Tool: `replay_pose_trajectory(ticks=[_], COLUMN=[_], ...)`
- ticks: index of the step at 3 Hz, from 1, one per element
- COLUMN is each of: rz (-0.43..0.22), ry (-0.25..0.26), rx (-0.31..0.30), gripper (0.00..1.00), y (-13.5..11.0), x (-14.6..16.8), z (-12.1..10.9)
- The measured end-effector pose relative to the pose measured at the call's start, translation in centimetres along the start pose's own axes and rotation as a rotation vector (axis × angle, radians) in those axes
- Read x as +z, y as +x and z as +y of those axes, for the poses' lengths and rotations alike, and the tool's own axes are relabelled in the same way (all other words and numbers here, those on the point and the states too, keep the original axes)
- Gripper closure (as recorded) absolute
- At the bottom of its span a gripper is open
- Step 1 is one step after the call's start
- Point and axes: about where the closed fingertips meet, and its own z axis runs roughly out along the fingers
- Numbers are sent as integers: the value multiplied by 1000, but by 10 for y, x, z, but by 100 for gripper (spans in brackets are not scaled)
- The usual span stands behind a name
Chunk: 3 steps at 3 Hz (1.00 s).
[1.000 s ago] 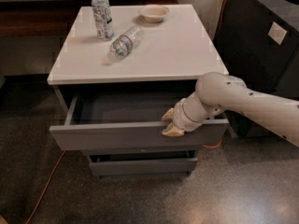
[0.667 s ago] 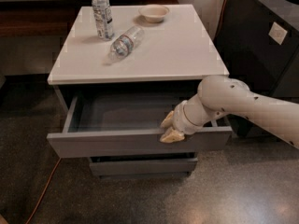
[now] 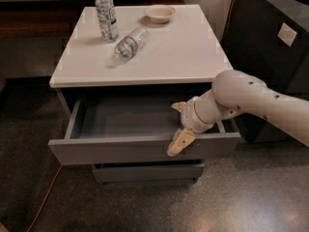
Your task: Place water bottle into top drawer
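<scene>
The water bottle (image 3: 129,43) lies on its side on the white cabinet top (image 3: 183,57), left of centre. The top drawer (image 3: 120,150) below it is pulled out, and its inside looks empty. My gripper (image 3: 178,124) is at the drawer's front rim, right of the middle. Its fingers are spread, one (image 3: 178,106) over the inside of the drawer and the other (image 3: 179,143) in front of the drawer face. The gripper holds nothing and is well below and to the right of the bottle.
A second clear bottle with a white cap (image 3: 106,14) stands upright at the back left of the top. A small pale bowl (image 3: 160,13) sits behind. A lower drawer (image 3: 147,172) shows beneath. A dark cabinet (image 3: 270,47) stands to the right. An orange cable (image 3: 46,197) runs along the floor.
The top drawer has slid further out toward the camera. My gripper has moved with its front edge, and its fingers have spread apart.
</scene>
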Motion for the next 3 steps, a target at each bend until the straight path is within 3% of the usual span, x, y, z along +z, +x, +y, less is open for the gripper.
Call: replay_pose_trajectory(ticks=[2,3], rz=[-50,-72], ry=[-35,-44], rx=[16,25], gripper=[59,91], y=[-10,-12], x=[-11,-14], z=[-41,-56])
